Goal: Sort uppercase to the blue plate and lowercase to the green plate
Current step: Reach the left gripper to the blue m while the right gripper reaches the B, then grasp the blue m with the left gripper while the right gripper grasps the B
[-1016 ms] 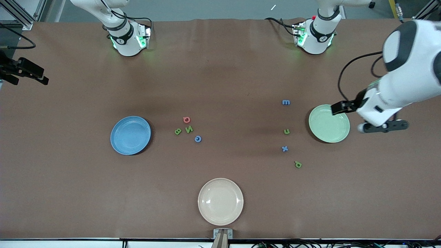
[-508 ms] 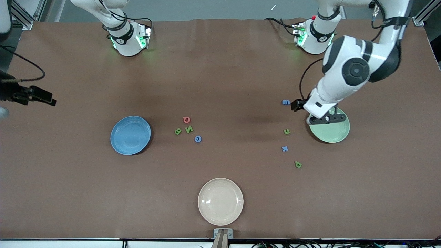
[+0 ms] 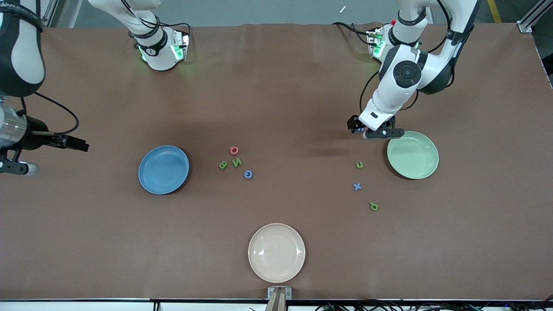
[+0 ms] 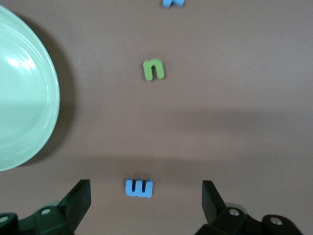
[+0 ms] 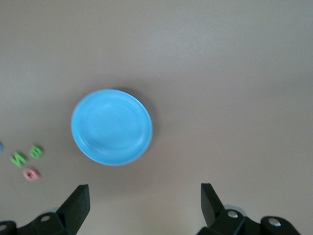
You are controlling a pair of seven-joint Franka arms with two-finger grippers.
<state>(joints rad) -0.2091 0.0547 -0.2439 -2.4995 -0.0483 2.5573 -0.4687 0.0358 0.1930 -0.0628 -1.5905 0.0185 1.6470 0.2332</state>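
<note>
My left gripper is open, low over the blue m, which lies on the table below its fingertips; the hand partly hides the m in the front view. The green u, blue x and green p lie on the table beside the green plate. The red Q, green B, green N and blue C lie clustered beside the blue plate. My right gripper is open and empty, high over the right arm's end of the table.
A cream-beige plate sits near the table's front edge, nearest the front camera. Both arm bases stand along the table's back edge. The right wrist view shows the blue plate and the capitals from high up.
My left gripper swung from past the green plate, across it, to over the blue m. My right arm came into view at its end of the table. No letter moved.
</note>
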